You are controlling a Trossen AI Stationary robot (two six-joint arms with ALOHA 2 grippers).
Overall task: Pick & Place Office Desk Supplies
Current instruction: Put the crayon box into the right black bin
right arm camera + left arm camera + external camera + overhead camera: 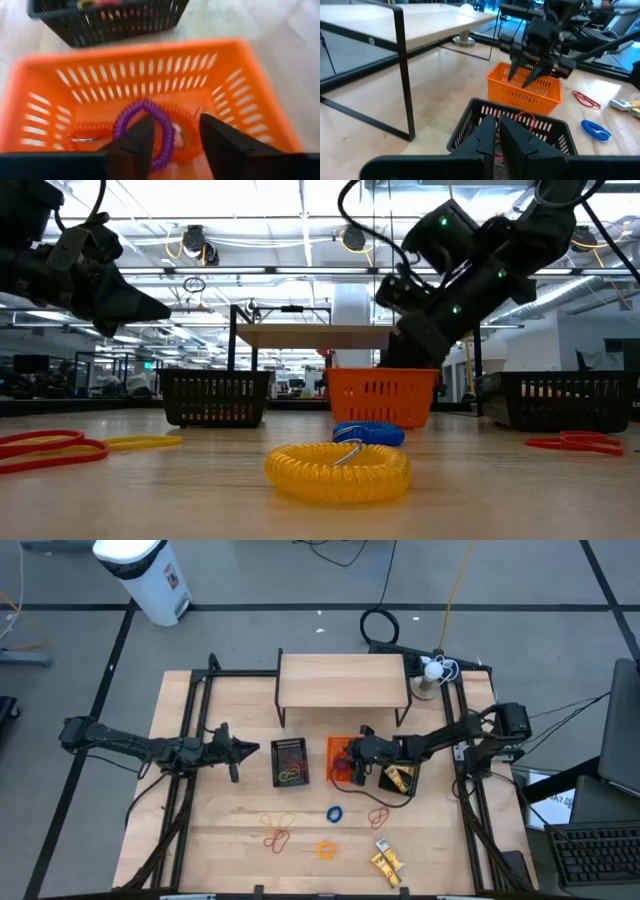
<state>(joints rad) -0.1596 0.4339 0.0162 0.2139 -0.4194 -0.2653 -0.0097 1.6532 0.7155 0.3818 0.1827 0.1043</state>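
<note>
The left gripper [497, 137] is held above the near rim of the black mesh tray [290, 762], its fingers [485, 135] pressed together on nothing; this arm waits. Further right, the right gripper [172, 137] is poised over the orange tray [250, 95], its fingers parted and empty. Just below and between them a purple ring [145, 125] lies on the tray floor, touching orange rings [92, 131], so the step in hand is judged to be a release into the tray. Next, the right arm would have to be lifted clear and carried toward the loose supplies on the surface [440, 840]: the blue ring [334, 813], the orange ring [327, 850], the rubber bands [278, 837] and the yellow pieces [386, 859].
</note>
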